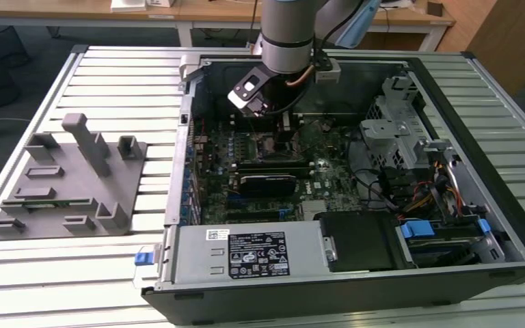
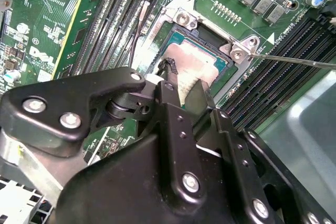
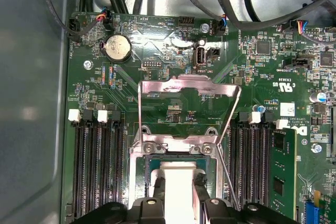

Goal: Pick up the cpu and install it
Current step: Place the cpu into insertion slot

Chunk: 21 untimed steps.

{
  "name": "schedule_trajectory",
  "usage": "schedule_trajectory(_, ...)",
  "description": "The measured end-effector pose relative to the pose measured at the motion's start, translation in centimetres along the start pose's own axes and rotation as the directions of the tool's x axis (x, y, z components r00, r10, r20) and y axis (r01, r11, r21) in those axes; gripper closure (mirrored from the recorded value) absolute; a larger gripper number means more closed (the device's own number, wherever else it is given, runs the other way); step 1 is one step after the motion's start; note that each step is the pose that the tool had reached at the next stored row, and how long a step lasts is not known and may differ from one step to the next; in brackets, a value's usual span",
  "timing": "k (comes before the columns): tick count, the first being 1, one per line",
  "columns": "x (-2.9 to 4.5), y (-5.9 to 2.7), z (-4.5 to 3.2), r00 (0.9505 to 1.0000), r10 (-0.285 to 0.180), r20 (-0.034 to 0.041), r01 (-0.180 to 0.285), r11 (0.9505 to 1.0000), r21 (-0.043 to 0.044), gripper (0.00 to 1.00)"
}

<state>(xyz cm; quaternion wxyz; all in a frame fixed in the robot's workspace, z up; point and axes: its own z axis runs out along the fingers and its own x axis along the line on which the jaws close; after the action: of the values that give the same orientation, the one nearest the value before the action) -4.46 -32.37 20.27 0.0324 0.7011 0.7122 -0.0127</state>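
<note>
Gripper (image 3: 177, 186), upper centre in the exterior view, has fingers (image 3: 157, 188) pinching the cpu (image 3: 177, 171) at the open socket (image 3: 142, 167), seated or not can't tell; risk: a slight tilt/offset prob. jams it or harms the socket.

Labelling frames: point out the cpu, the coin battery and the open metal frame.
cpu (image 3: 177, 178): first wrist view, silver top.
coin battery (image 3: 117, 47): first wrist view, face centre.
open metal frame (image 3: 157, 88): first wrist view, crossbar.
</note>
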Motion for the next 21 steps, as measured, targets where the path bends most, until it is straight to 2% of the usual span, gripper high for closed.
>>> schedule_trajectory(9,0.00,0.00,-0.04,1.0000,0.000,0.0000,0.000,1.0000,0.0000,0.66)
schedule_trajectory(10,0.00,0.00,-0.04,1.0000,0.000,0.0000,0.000,1.0000,0.0000,0.67)
schedule_trajectory(11,0.00,0.00,-0.04,1.0000,0.000,0.0000,0.000,1.0000,0.0000,0.74)
schedule_trajectory(12,0.00,0.00,-0.05,1.0000,0.000,0.0000,0.000,1.0000,0.0000,0.74)
schedule_trajectory(14,0.00,0.00,-0.06,1.0000,0.000,0.0001,0.000,1.0000,0.0000,0.86)
schedule_trajectory(16,-0.01,0.00,-0.07,1.0000,0.000,0.0000,0.000,1.0000,0.0000,0.89)
schedule_trajectory(21,-0.03,-0.02,-0.09,1.0000,0.000,0.0002,0.000,1.0000,0.0001,0.89)
